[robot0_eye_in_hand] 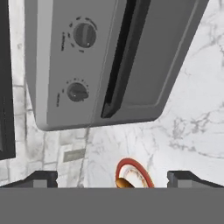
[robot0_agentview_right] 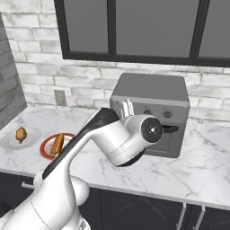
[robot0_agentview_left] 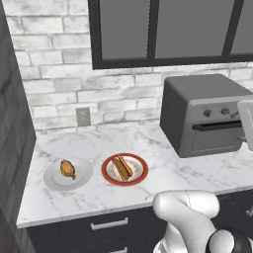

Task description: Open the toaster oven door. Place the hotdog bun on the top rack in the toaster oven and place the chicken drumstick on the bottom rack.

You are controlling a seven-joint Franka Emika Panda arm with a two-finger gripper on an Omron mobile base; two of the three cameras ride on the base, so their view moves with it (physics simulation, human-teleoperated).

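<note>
The toaster oven (robot0_agentview_left: 197,111) stands at the right of the counter, and its door (robot0_agentview_left: 217,136) with the black bar handle (robot0_eye_in_hand: 118,57) is shut. The racks are hidden behind the door. A red-rimmed plate (robot0_agentview_left: 109,174) holds the hotdog bun (robot0_agentview_left: 122,168). To its left, the chicken drumstick (robot0_agentview_left: 67,169) lies on a grey plate (robot0_agentview_left: 81,180). My gripper (robot0_eye_in_hand: 113,180) hovers open just in front of the oven's front, close to the knobs (robot0_eye_in_hand: 85,35) and the handle, with nothing held between its fingertips (robot0_eye_in_hand: 41,178). In the right base view the gripper (robot0_agentview_right: 127,108) sits before the oven (robot0_agentview_right: 152,94).
A white brick wall with an outlet (robot0_agentview_left: 83,116) runs behind the marble counter (robot0_agentview_left: 163,173). A dark-framed window is set in the wall above the oven. A dark wall (robot0_agentview_left: 12,138) closes the counter's left end. Drawers (robot0_agentview_left: 108,225) sit below the counter edge.
</note>
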